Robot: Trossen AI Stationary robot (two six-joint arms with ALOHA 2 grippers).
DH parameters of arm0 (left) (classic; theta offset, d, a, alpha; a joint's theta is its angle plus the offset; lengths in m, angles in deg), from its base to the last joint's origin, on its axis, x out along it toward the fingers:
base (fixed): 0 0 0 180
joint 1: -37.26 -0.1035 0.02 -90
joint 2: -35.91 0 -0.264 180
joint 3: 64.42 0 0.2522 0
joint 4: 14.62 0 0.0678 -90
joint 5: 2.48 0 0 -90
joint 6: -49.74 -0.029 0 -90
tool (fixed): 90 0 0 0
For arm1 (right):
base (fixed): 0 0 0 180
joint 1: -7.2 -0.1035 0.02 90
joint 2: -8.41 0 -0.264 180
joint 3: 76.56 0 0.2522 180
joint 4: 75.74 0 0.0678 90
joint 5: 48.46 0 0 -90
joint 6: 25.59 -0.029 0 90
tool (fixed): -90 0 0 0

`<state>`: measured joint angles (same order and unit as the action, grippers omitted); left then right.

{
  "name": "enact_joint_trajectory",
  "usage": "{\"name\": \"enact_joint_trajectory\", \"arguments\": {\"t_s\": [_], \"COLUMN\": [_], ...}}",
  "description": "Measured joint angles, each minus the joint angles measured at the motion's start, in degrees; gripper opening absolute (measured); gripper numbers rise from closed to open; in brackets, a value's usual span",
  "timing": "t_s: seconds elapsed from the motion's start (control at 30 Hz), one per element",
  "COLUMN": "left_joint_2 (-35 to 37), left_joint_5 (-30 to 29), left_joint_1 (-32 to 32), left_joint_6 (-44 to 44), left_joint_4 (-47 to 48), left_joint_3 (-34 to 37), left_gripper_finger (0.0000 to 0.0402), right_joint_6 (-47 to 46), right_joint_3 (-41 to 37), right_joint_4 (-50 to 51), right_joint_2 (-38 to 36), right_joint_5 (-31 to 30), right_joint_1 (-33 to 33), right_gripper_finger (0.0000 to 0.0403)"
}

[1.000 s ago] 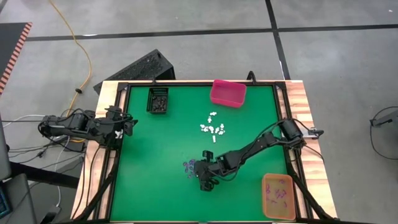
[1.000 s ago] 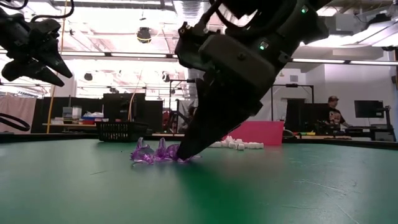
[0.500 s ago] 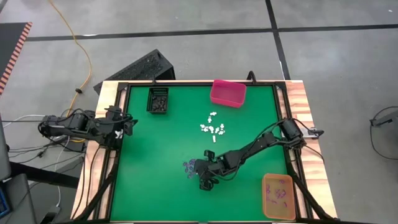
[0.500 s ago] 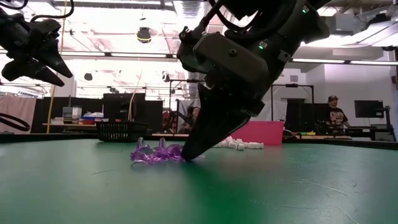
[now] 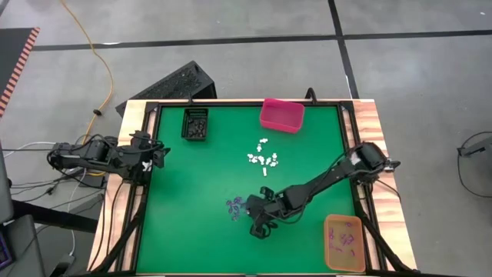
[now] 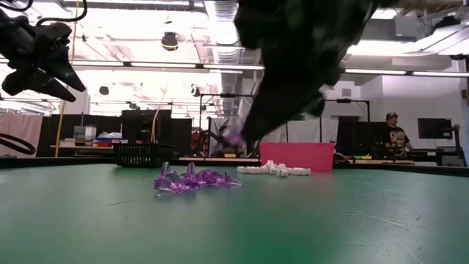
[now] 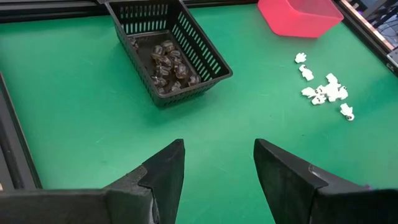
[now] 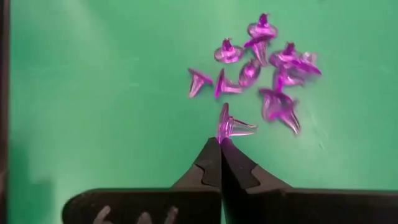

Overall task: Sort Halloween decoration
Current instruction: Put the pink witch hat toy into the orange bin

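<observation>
Purple trinket [image 8: 231, 126] is pinched tight at the very tip of my right pincer [image 8: 220, 147], lifted just above the purple pile [image 6: 192, 179] on the green counter [image 5: 192, 200], and it could slip out because the grip is so thin.

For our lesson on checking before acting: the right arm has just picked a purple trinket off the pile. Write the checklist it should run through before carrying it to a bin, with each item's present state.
1. Right gripper shut on a purple trinket: ok, pinched at the fingertips.
2. Only one piece taken: ok, the other purple trinkets lie apart on the mat.
3. Trinket lifted off the mat: ok, the low view shows it above the pile.
4. Orange bin reachable: ok, it sits near the right arm and already holds purple pieces.
5. Left gripper out of the way: ok, open, at the table's left edge.
6. Grip firm enough for the carry: cannot tell.
</observation>
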<state>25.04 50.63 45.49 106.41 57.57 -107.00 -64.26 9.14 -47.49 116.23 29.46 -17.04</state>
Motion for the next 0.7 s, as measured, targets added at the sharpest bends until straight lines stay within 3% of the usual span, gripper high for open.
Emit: {"name": "enact_joint_trajectory", "arguments": {"t_s": [0.13,0.27,0.7], "left_joint_2": [0.0,0.0,0.0], "left_joint_5": [0.0,0.0,0.2], "left_joint_1": [0.0,0.0,0.0], "left_joint_6": [0.0,0.0,0.2], "left_joint_4": [0.0,0.0,0.0], "left_joint_3": [0.0,0.0,0.0], "left_gripper_finger": [0.0183,0.0183,0.0183], "right_joint_6": [-4.6,-12.1,-44.1], "right_joint_3": [0.0,0.0,0.0], "right_joint_4": [7.5,16.8,42.8], "right_joint_2": [-4.9,-10.5,-27.0], "right_joint_5": [1.1,6.9,21.5], "right_joint_1": [-1.6,-3.7,-16.5], "right_gripper_finger": [0.0016,0.0016,0.0016]}}
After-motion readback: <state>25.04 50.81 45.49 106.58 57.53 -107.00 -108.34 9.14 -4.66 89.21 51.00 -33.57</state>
